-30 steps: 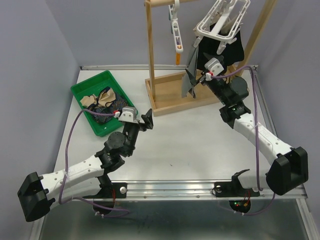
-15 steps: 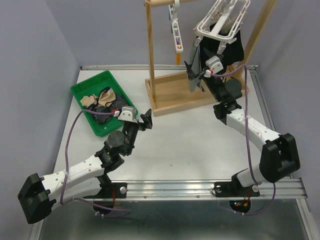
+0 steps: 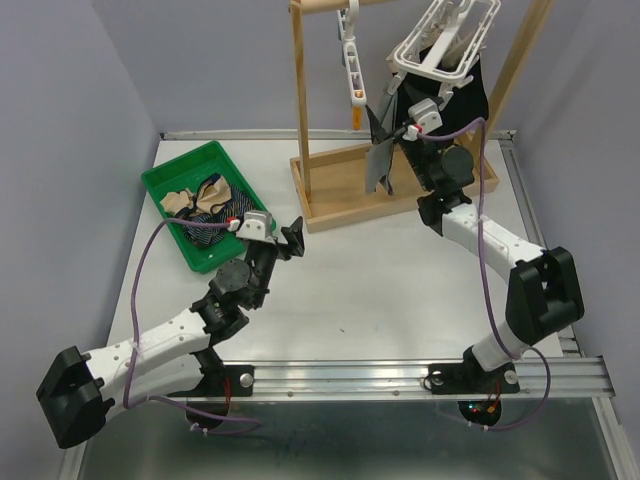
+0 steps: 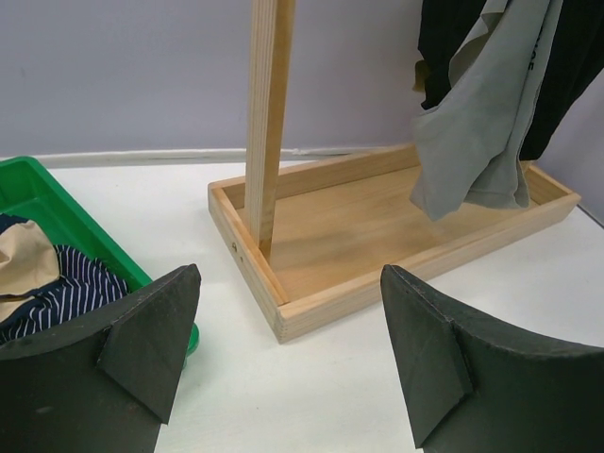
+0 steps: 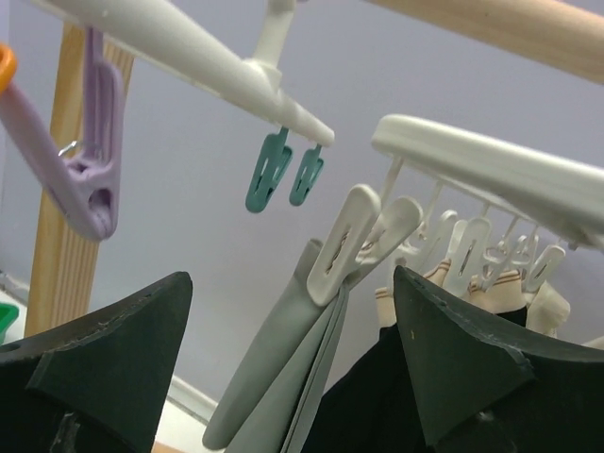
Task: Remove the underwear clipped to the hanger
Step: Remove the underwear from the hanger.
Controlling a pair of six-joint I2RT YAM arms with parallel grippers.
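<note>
The white clip hanger [image 3: 440, 45] hangs from the wooden rack. A grey underwear [image 5: 283, 377] hangs from a white clip [image 5: 344, 245], with black underwear [image 5: 387, 406] and tan pieces [image 5: 500, 288] beside it. My right gripper [image 5: 293, 278] is open just below that clip, its fingers on either side of the grey cloth's top and holding nothing. From above, the right gripper [image 3: 395, 140] sits by the grey underwear [image 3: 383, 165]. My left gripper [image 4: 290, 274] is open and empty well above the table, and shows from above as the left gripper [image 3: 285, 240].
A green tray [image 3: 165, 180] at the left holds navy striped underwear [image 4: 66, 293] and a tan piece [image 4: 24, 264]. The rack's wooden base [image 4: 377, 226] and post [image 4: 266, 113] stand ahead of the left gripper. A purple clip [image 5: 94, 179] and teal clips [image 5: 283, 170] hang nearby.
My right arm has moved forward, bringing its gripper to the hanging grey underwear under the hanger. The left arm has stayed put.
</note>
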